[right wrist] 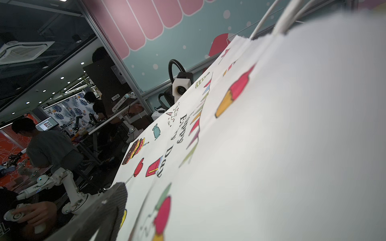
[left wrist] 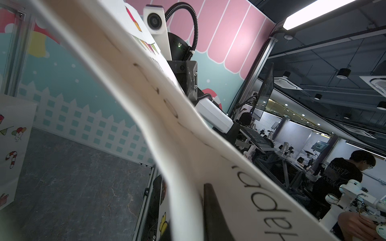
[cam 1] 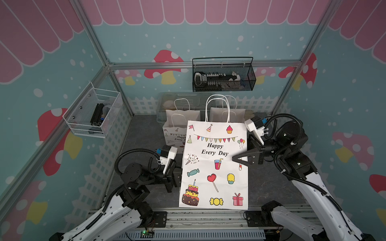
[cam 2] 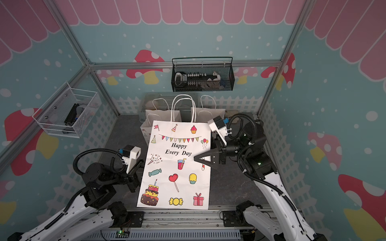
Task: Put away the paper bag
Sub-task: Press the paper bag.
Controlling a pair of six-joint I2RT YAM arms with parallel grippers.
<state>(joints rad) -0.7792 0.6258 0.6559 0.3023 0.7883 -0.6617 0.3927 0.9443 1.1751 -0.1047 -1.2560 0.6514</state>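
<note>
Now left claw [cam 1: 179, 177] pinches paper bag [cam 1: 215, 177] edge — right claw [cam 1: 234, 158] spread alongside.

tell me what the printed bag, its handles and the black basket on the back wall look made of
printed bag: paper, matt white with colour print; it shows creases and a folded edge.
handles: probably twisted paper cord, white; thin and stiff enough to stand in arches.
black basket: fine metal mesh on a wire frame, likely painted matt black; its contents show through.
</note>
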